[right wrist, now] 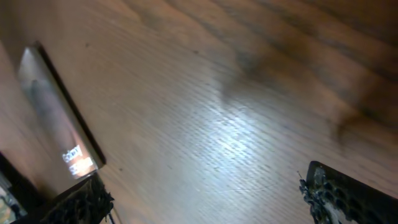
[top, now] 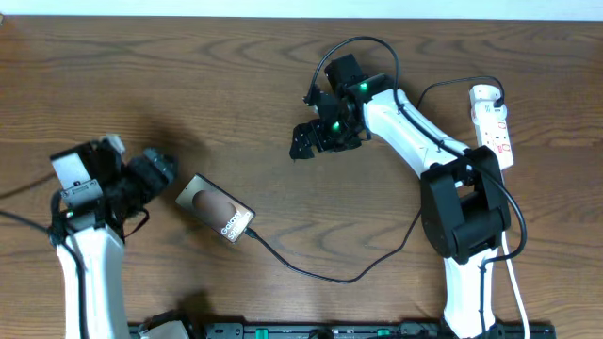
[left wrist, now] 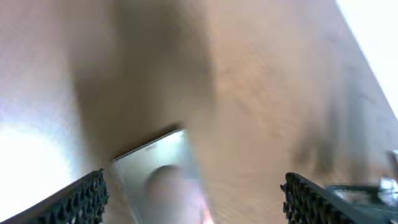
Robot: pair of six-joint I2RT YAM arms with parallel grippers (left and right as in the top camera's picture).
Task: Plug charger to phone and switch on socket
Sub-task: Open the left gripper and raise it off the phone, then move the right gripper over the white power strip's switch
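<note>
- Surface [top: 188, 75]: brown wood, grain running left to right. It looked dark from overhead, with a bright glare patch in the right wrist view.
- Room: a pale strip [top: 283, 8] showed beyond the far edge, and a black rail [top: 377, 331] ran along the near edge. Nothing else of the room was visible.
- Phone [top: 215, 209] lay flat and face up, left of centre, at a slant, with white lettering toward its near-right end.
- Charger [top: 320, 277]: the tip touched the phone's near-right short end, but I could not tell whether it was seated. The black cable curved across the bare wood toward the right arm [top: 405, 122].
- Socket [top: 492, 118]: white with red marks, on the right, well in from the edge, lying near-to-far just beside the right arm and well apart from the phone.
- Left tool [top: 158, 171] was spread and held nothing, just left of the phone. Its own view was blurred.
- Right tool [top: 303, 143] was spread and held nothing, over bare wood past centre, apart from the phone.
</note>
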